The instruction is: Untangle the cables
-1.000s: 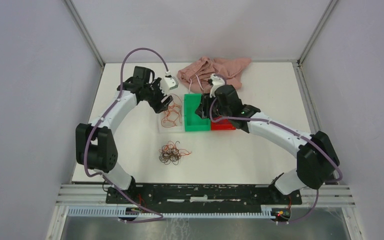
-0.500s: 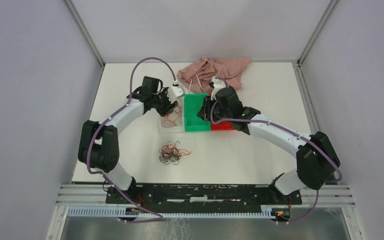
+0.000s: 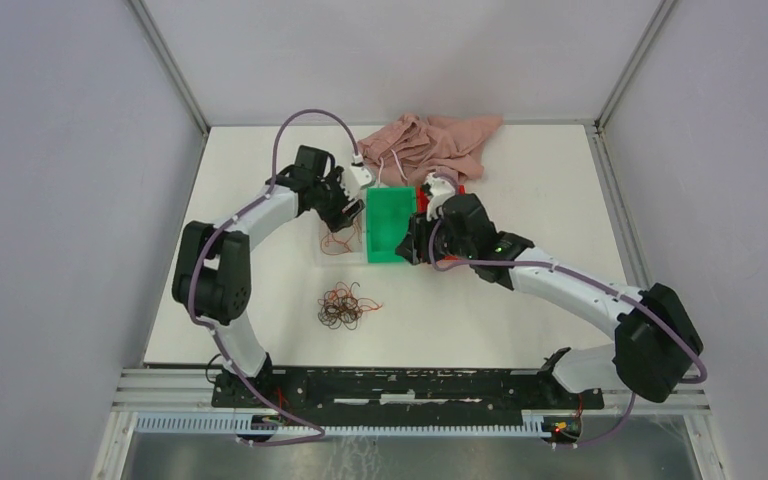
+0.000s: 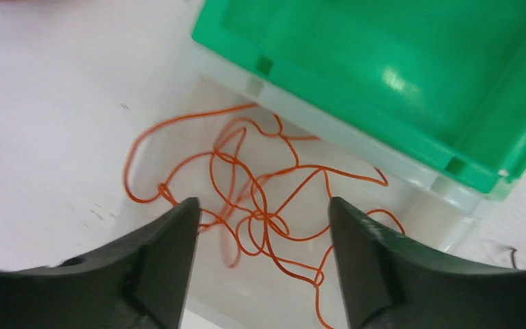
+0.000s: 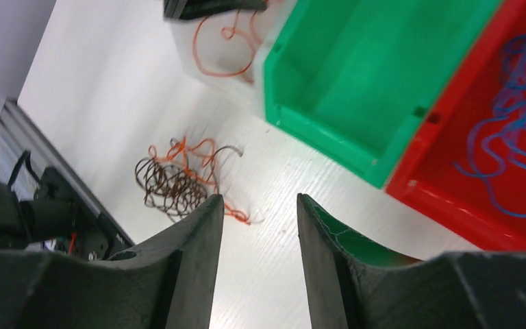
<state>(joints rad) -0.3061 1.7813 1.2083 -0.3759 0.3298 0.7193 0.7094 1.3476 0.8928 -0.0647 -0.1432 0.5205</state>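
No readable text, label, brand, number or sign appears in any view.

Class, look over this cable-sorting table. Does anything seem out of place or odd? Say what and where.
A crumpled pink cloth lies at the far edge of the table, behind the green bin; it is no cable and sits in no bin. A mixed orange and dark tangle lies loose on the table, outside the bins.
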